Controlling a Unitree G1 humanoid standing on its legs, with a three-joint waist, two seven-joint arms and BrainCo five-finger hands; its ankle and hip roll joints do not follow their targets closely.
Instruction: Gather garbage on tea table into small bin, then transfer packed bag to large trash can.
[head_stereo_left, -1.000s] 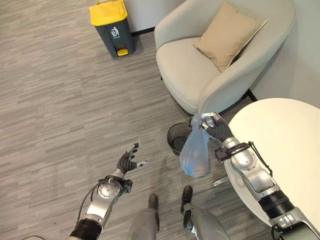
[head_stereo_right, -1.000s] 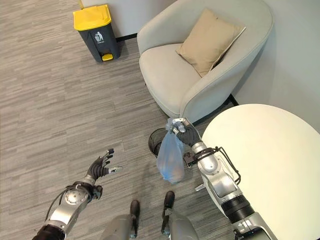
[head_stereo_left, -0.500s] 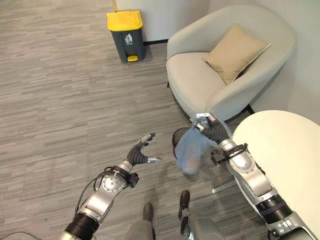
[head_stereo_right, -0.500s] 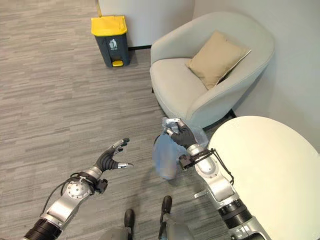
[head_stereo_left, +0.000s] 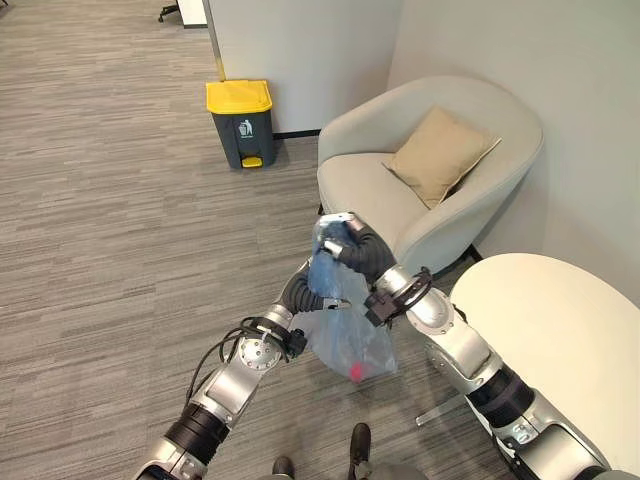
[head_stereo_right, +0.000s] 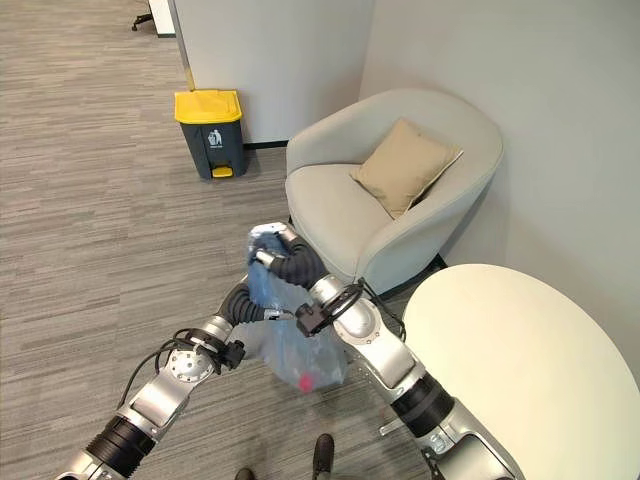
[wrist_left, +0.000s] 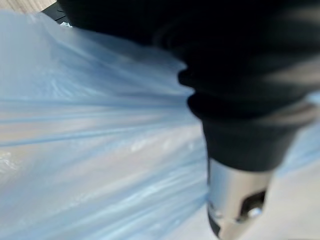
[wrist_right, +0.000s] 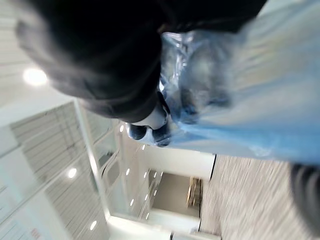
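A translucent blue bag (head_stereo_left: 345, 325) hangs in the air in front of me, with something pink (head_stereo_left: 357, 372) at its bottom. My right hand (head_stereo_left: 352, 252) is shut on the bag's bunched neck; in the right wrist view its curled fingers (wrist_right: 150, 125) pinch the plastic (wrist_right: 240, 100). Against the bag's left side rests my left hand (head_stereo_left: 298, 290), its fingers hidden behind the plastic; the left wrist view has the bag (wrist_left: 90, 140) right against the hand. The large grey trash can (head_stereo_left: 240, 122) with a yellow lid stands far off by the wall, lid down.
A beige armchair (head_stereo_left: 400, 190) with a tan cushion (head_stereo_left: 440, 155) stands just beyond the bag. The round white table (head_stereo_left: 560, 340) is at my right. Grey wood-look floor (head_stereo_left: 110, 230) stretches open between me and the trash can.
My right hand has lifted the bag and swung it left. My left hand has come up from low on the left to the bag's side. The camera has tilted up.
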